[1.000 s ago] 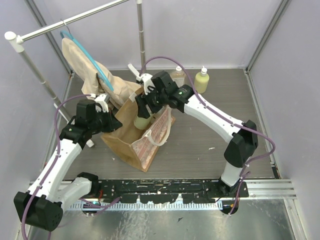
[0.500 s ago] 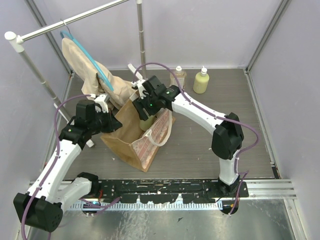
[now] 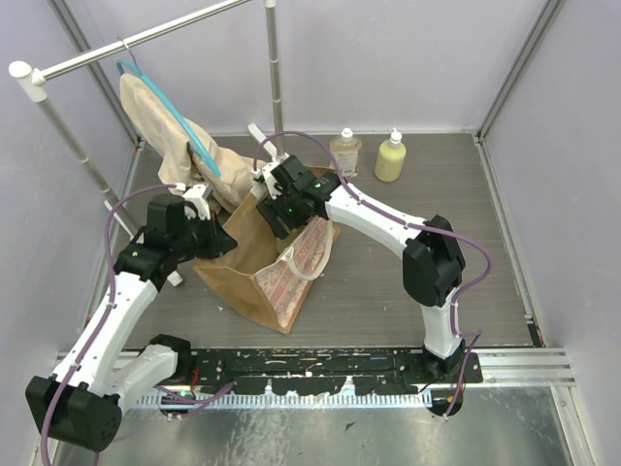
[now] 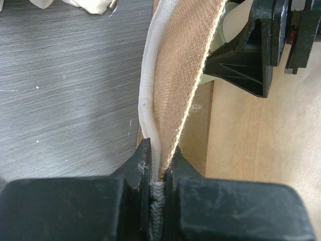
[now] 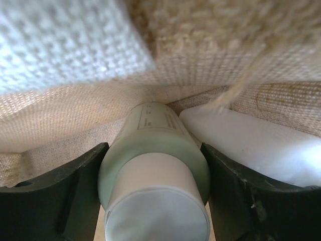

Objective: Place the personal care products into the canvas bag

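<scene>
The tan canvas bag point(image 3: 254, 277) stands open at centre left. My left gripper point(image 3: 219, 239) is shut on its near rim with the cream strap point(image 4: 170, 75). My right gripper point(image 3: 282, 216) reaches down into the bag's mouth and is shut on a yellow-green bottle point(image 5: 153, 150) with a white cap, deep inside the bag. The white rectangular bottle point(image 5: 261, 145) lies in the bag just to its right. The amber bottle point(image 3: 344, 152) and the second yellow-green bottle point(image 3: 391, 157) stand at the table's back. The held bottle is hidden in the top view.
A beige cloth garment point(image 3: 170, 131) on a blue hanger hangs from a metal rail point(image 3: 146, 39) at the back left, just behind the bag. Pale lavender walls enclose the table. The right arm's black body point(image 4: 261, 45) shows beyond the bag rim in the left wrist view.
My right gripper has moved left and down into the bag with the yellow-green bottle, which no longer shows from above. The left gripper has kept its hold on the rim.
</scene>
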Tool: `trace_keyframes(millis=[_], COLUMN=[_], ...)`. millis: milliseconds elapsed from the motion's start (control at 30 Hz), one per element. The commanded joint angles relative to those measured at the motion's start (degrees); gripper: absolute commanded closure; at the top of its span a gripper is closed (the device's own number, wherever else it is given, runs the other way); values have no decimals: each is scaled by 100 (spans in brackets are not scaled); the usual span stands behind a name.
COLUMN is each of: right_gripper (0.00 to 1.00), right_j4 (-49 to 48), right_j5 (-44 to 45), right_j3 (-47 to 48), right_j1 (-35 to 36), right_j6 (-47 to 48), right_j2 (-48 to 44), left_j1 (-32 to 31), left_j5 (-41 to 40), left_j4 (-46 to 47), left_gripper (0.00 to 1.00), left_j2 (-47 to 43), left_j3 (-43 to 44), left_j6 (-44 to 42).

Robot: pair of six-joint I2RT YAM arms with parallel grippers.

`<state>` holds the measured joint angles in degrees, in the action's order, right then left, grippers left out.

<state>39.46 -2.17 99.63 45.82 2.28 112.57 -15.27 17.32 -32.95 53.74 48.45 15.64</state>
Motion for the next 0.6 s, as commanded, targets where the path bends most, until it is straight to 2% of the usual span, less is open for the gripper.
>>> trace_keyframes(millis=[0, 567], right_gripper=[99, 99], right_j4=[-590, -632], right_j5=[220, 406], right_j3=[60, -97], right_j1=[-52, -55], right_j6=[15, 0], right_j2=[-123, 54], left_j1=[-17, -16], left_j5=[140, 29], left_j4=[-273, -292], left_gripper=[100, 100], left_j2=[-69, -105], left_j3=[145, 154], left_j6=[-56, -25])
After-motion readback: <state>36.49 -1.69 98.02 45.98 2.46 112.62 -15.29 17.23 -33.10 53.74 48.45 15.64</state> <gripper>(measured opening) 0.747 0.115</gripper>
